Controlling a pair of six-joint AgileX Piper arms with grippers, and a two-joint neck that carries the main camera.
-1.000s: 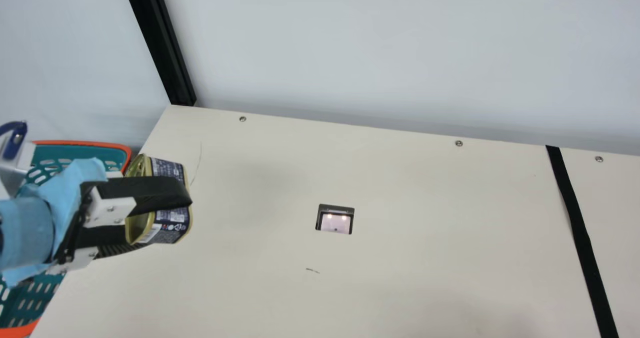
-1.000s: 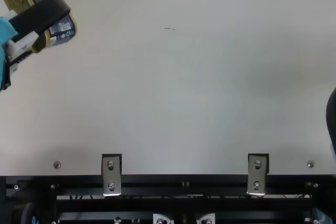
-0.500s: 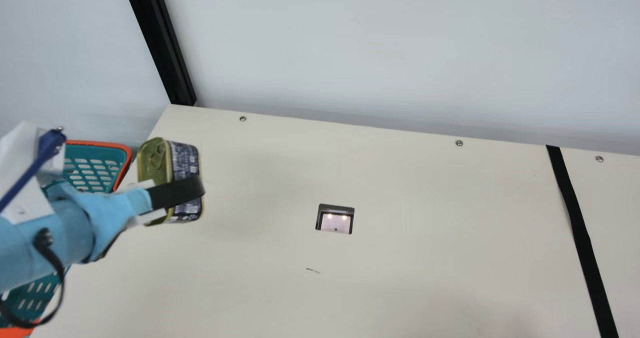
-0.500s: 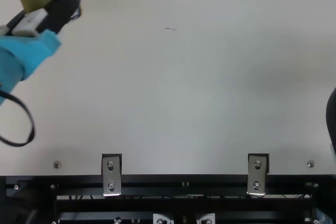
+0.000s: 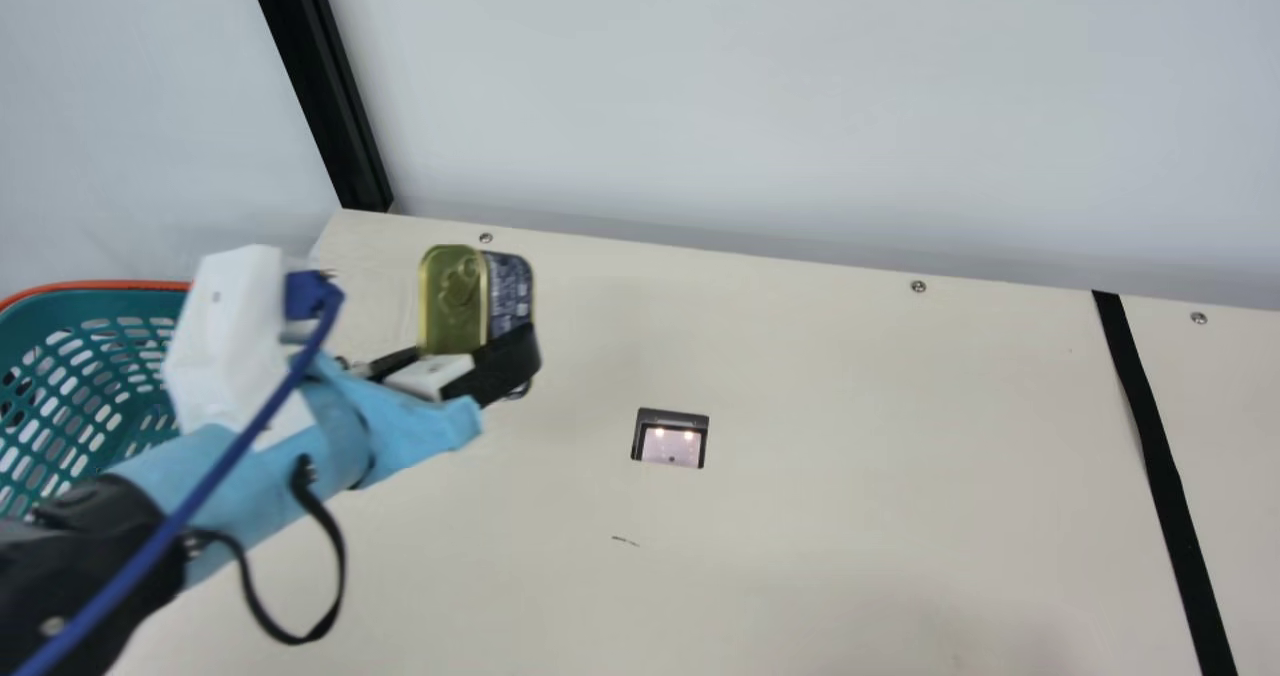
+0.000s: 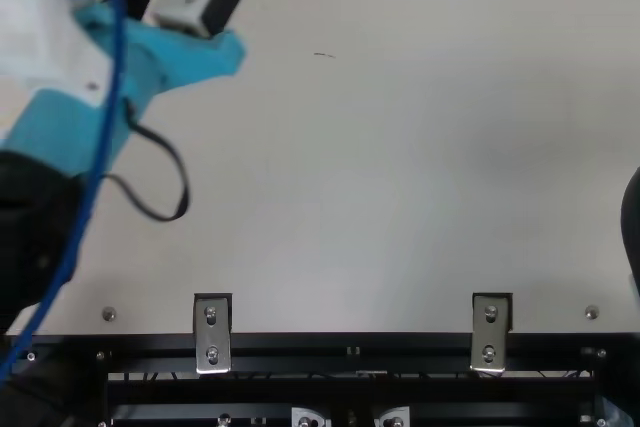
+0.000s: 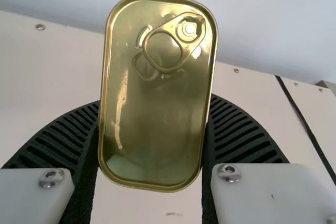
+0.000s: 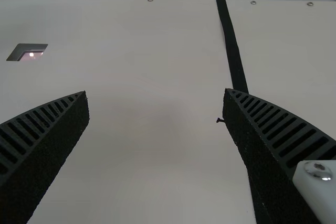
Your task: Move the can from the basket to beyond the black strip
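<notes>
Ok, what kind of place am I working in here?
Probably a robot test bench: a pale screwed-down table, a black metal post and a metal rail along its edge.

Cream desk [image 5: 860, 436] bears one dark-framed inset [image 5: 670, 440], a short dark mark [image 5: 625, 541] nearby and screws [image 5: 918, 286] along its far edge; black post [image 5: 325, 96] at one corner, pale wall [image 5: 750, 106] behind, two metal brackets [image 6: 212, 335] at the near edge.

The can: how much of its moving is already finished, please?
Done: the can is out of the basket. In hand: the left pincer holds it between its fingers. Remaining: carry it past the black strip, at the main view's right, and set it down there.
</notes>
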